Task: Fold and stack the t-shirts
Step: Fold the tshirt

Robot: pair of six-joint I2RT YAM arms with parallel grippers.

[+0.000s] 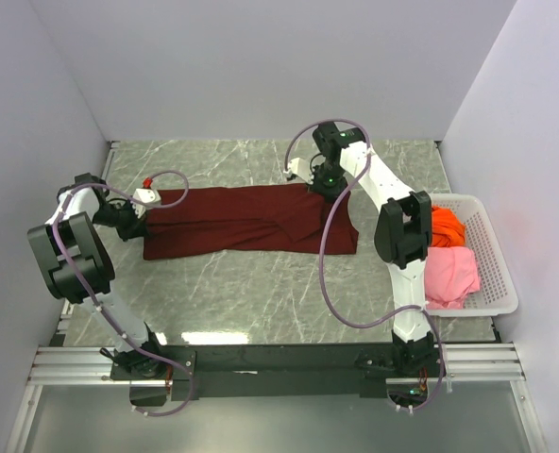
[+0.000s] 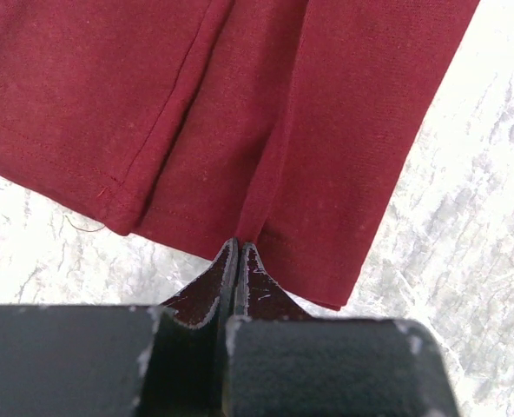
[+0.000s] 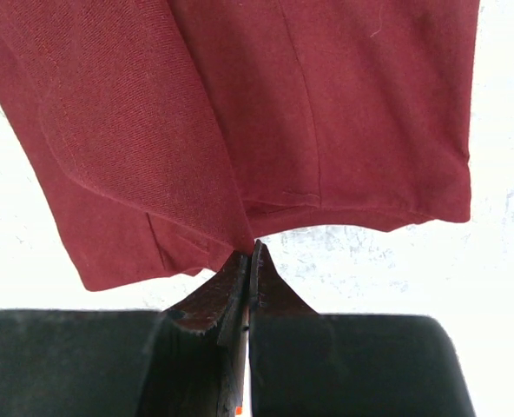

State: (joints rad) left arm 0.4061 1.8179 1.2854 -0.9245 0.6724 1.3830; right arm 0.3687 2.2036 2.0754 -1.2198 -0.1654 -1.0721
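Maroon shirt (image 1: 242,222) lies stretched long across mid worktop (image 1: 261,283), partly folded into a band w/ layers overlapping. Left claw (image 2: 238,248) pinches its left end, right claw (image 3: 253,248) its far right edge, both shut on cloth. Orange shirt (image 1: 447,225) & pink shirt (image 1: 449,274) sit crumpled in basket (image 1: 501,274) at right. Early stage, I'd judge: first shirt unfinished, no stack yet.

No text, label, brand mark, number or sign is legible in any view. The dark maroon t-shirt (image 1: 242,219) and the white perforated basket (image 1: 504,283) at the right edge of the bench bear no readable marking.
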